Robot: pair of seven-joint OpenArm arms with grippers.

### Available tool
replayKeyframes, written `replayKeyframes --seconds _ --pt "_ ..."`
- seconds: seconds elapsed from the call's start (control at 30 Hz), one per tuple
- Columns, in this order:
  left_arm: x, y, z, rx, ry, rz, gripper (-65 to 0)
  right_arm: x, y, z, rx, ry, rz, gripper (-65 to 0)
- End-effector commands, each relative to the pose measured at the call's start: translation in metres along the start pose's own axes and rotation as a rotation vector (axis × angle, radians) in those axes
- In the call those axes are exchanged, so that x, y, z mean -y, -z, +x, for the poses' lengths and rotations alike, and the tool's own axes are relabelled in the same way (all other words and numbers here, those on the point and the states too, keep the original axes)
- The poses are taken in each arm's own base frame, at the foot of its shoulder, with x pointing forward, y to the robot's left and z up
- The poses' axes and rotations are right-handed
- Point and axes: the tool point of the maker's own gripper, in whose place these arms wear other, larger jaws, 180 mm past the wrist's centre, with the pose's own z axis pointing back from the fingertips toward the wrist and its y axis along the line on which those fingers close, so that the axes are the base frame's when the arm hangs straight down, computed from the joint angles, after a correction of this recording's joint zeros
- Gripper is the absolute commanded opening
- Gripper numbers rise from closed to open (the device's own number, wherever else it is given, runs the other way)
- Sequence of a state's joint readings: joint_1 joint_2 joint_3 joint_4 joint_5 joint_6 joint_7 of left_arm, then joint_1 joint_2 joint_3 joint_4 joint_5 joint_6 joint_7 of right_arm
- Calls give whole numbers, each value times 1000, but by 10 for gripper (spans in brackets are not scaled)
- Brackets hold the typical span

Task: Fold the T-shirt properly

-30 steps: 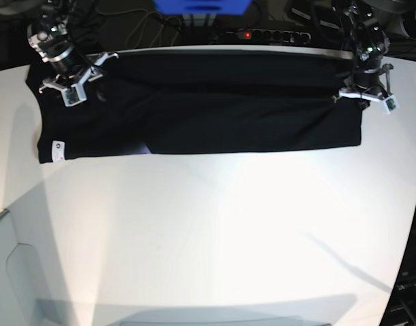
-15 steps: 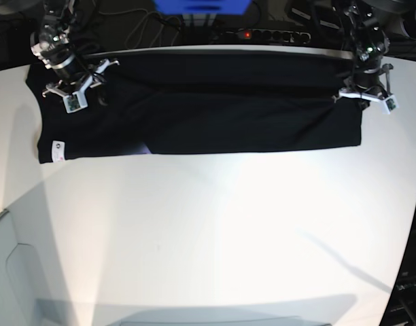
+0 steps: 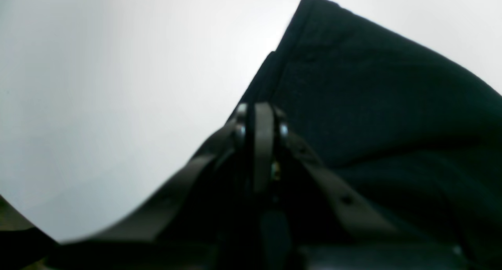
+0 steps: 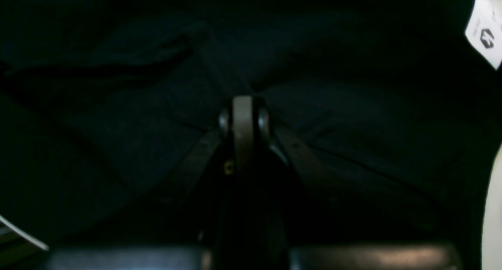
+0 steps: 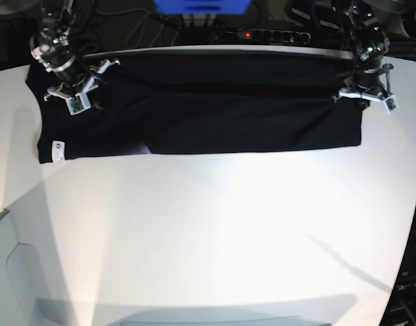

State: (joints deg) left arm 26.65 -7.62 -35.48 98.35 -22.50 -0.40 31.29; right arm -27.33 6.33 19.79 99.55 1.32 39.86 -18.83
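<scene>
One shirt (image 5: pixel 194 102) lay spread along the far edge of the table (image 5: pixel 215 224), with a fold already laid lengthwise. Two grippers worked it. The left gripper (image 3: pixel 261 123) had its fingers closed, pinching the hem edge just beneath them. The right gripper (image 4: pixel 243 113) was also closed over dark cloth, apparently gripping it. One white label (image 4: pixel 486 37) sat well off its fingers. Next likely called for lifting both ends together and carrying them evenly.

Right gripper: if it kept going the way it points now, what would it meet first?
Most likely the T-shirt: the right gripper points into black fabric that fills its view, though depth is unclear.
</scene>
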Motion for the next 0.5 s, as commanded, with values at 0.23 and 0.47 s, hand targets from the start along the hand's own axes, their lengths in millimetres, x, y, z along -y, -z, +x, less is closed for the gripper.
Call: replayKeyframes --seconds 0.23,0.47 --pt "-2 -2 13 43 14 3 -650 1 0 45 120 -54 0 -650" --pt "-2 -2 13 44 14 4 -650 -12 6 48 119 -84 48 -484"
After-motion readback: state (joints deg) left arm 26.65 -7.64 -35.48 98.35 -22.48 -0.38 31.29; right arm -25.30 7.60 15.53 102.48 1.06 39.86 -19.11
